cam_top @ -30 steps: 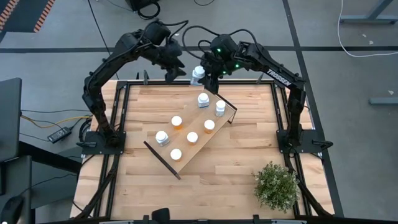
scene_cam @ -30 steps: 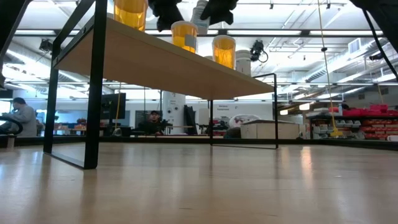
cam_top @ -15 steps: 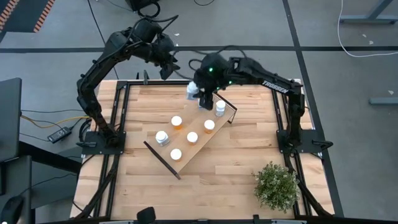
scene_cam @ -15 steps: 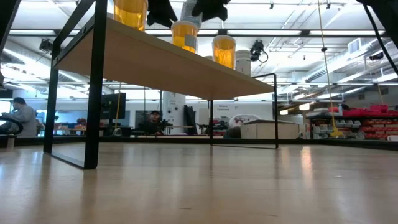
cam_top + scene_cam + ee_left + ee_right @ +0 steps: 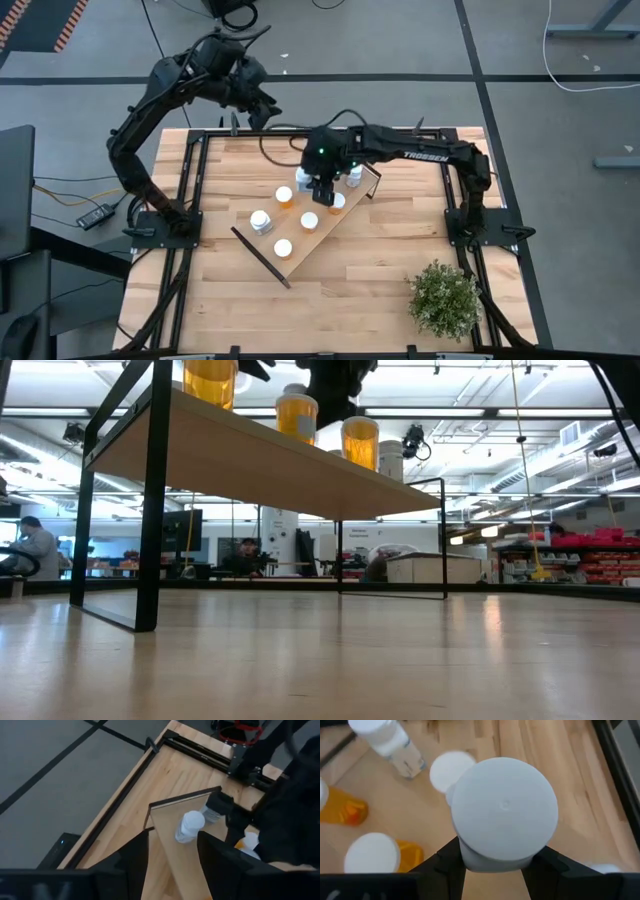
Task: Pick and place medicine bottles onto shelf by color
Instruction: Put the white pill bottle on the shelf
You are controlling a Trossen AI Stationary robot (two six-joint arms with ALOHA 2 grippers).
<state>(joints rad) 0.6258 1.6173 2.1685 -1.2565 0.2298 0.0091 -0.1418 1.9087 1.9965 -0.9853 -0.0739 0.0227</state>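
High view: the right hand [image 5: 318, 187] is seen over the middle of the shelf [image 5: 345, 215], which lies slantwise on the bench [image 5: 400, 250]. White-capped medicine bottles [image 5: 283, 247] are stood on the board, an orange bottle [image 5: 285, 197] just beside the hand. The left hand [image 5: 262, 108] is held up beyond the bench's far edge; nothing is seen in it.

Low view: the shelf is viewed from below, orange bottles lined on top, a dark hand above them.

Left wrist view: the left hand's fingers [image 5: 220, 862] are spread apart, nothing between them; a white bottle [image 5: 190, 826] is stood near the shelf's end.

Right wrist view: a white-capped bottle [image 5: 504, 812] is clamped between the right hand's fingers [image 5: 447, 857], just under the cap, above the board.

Bottles are judged light, rigid, smooth plastic, possibly slippery and easily tipped; the body below the cap is best gripped.
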